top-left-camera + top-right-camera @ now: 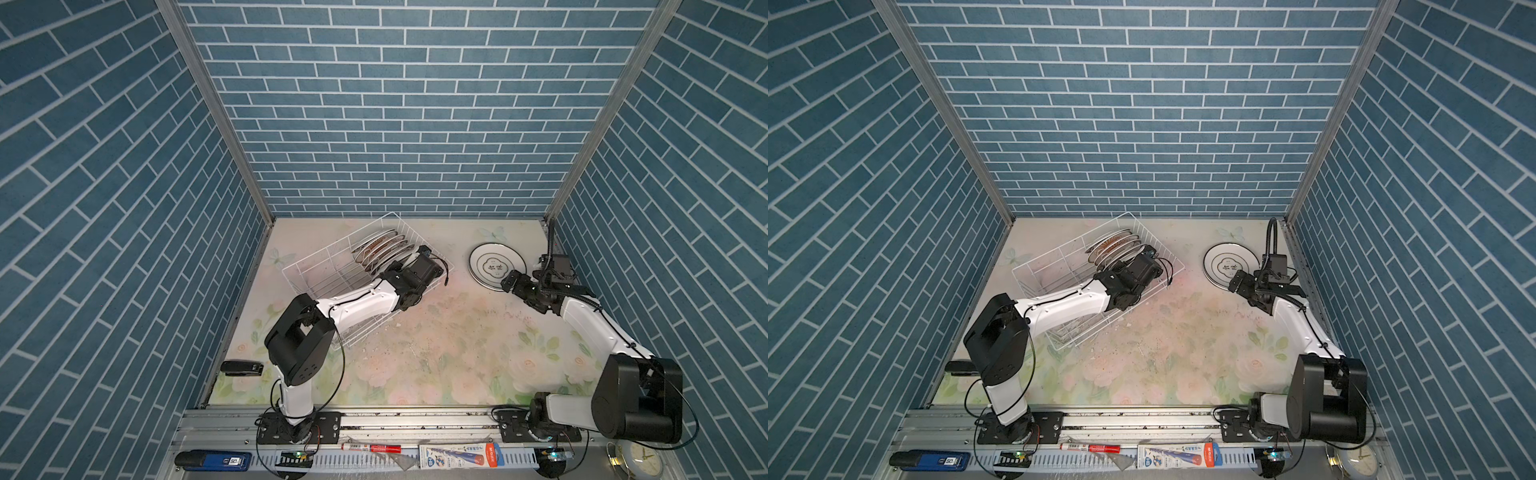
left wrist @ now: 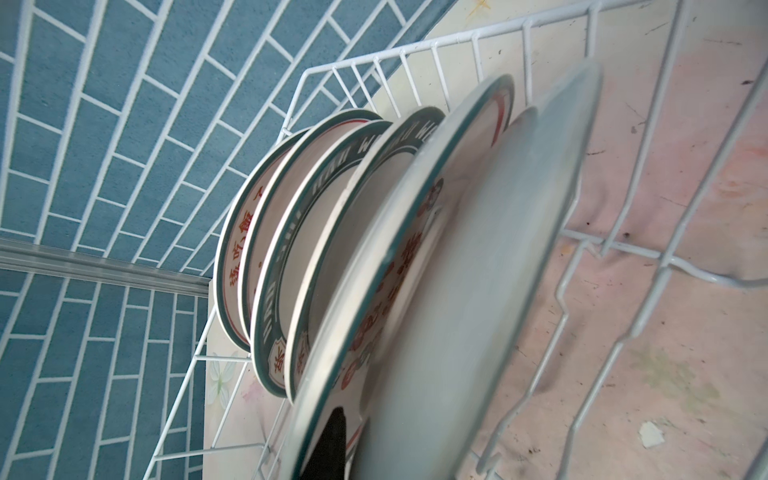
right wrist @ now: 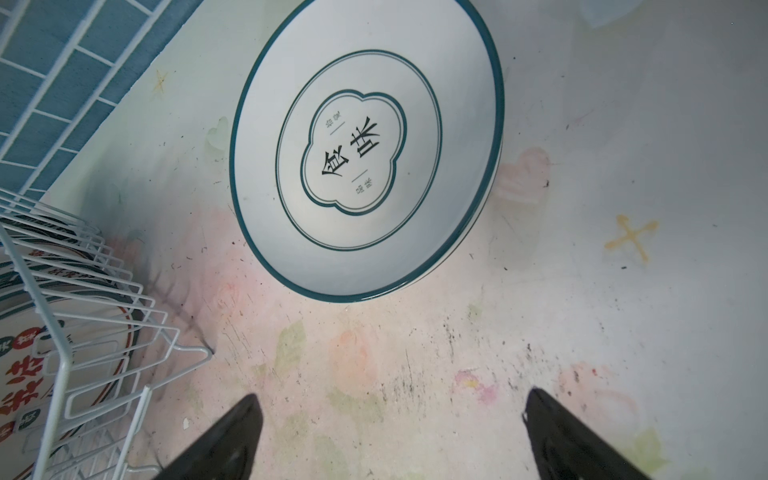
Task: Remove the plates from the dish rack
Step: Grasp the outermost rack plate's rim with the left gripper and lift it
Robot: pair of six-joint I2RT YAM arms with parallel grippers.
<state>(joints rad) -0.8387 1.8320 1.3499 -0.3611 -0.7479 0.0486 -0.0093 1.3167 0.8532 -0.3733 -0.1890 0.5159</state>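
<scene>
Inside the dish rack [image 1: 316,266], a left end effector [image 1: 397,266] finger [image 2: 332,440] sits between two plates [image 2: 478,291], grip unclear. Right end effector [image 3: 391,397] gapes wide over open worktop [image 3: 582,311] beside the flat plate [image 3: 365,232].

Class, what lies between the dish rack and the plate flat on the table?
Only bare tabletop separates the dish rack from the plate, clearest in the right wrist view.

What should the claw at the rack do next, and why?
Probably pinch the nearest plate firmly and lift it out: one finger of the left claw sits behind it, and it stands on edge in the dish rack, close against the next plate.
</scene>
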